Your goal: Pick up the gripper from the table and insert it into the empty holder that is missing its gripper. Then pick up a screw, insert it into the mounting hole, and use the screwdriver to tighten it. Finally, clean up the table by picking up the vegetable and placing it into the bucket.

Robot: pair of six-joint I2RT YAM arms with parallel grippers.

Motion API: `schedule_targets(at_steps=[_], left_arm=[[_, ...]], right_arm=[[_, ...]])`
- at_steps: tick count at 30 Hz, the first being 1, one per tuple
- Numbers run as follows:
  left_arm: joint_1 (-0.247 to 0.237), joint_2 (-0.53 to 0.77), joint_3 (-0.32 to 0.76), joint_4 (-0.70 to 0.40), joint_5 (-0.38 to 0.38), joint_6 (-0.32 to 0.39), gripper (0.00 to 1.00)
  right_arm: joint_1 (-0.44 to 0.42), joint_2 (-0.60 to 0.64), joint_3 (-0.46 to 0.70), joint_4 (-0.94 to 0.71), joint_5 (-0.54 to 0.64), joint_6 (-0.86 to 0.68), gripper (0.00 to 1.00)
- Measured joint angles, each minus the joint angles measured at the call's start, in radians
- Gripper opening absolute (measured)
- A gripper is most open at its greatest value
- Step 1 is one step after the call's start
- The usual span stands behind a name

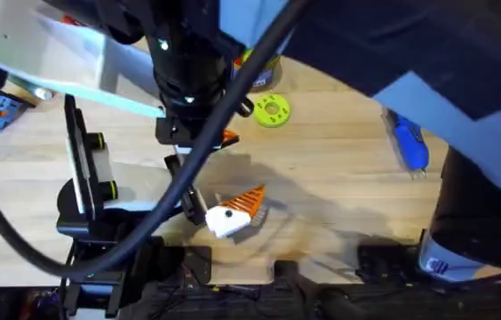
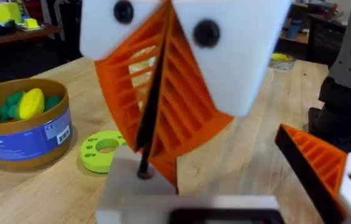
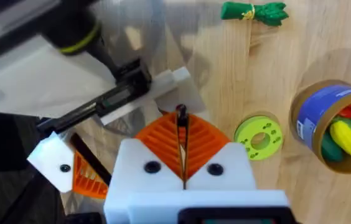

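My right gripper (image 3: pixel 180 124) points straight down, shut on a thin black screw (image 3: pixel 180 113). From the left wrist view the right gripper (image 2: pixel 147 146) looms close, and the screw (image 2: pixel 152 106) has its tip at a hole in the white holder (image 2: pixel 135 186). A sliver of orange (image 2: pixel 166 174) sits beside that hole; I cannot tell if it is the small gripper. My left gripper (image 1: pixel 190 203) is at the same spot. The blue screwdriver (image 1: pixel 410 144) lies at the far right. The dark-green vegetable (image 3: pixel 253 11) lies on the table. The bucket (image 2: pixel 26 140) holds yellow and green toys.
A large orange ribbed wedge (image 1: pixel 249 203) on a white base beside the holder is a finger of my left gripper. A lime-green disc (image 1: pixel 272 110) lies near the bucket (image 1: pixel 266 69). A pale box (image 1: pixel 46 44) stands at the back left. My right arm (image 1: pixel 184 71) rises large and dark under the camera.
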Motion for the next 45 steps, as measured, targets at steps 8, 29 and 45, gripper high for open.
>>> schedule_targets(at_steps=[8, 29, 45], left_arm=[[0.0, 0.0, 0.0, 0.0, 0.0, 0.0, 0.985], [0.0, 0.0, 0.0, 0.0, 0.0, -0.002, 0.985], [0.0, 0.0, 0.0, 0.0, 0.0, 0.0, 0.985]], right_arm=[[0.0, 0.0, 0.0, -0.001, 0.0, 0.0, 0.006], [0.0, 0.008, 0.005, -0.003, 0.0, 0.0, 0.006], [0.0, 0.037, 0.011, -0.012, 0.0, 0.003, 0.006]])
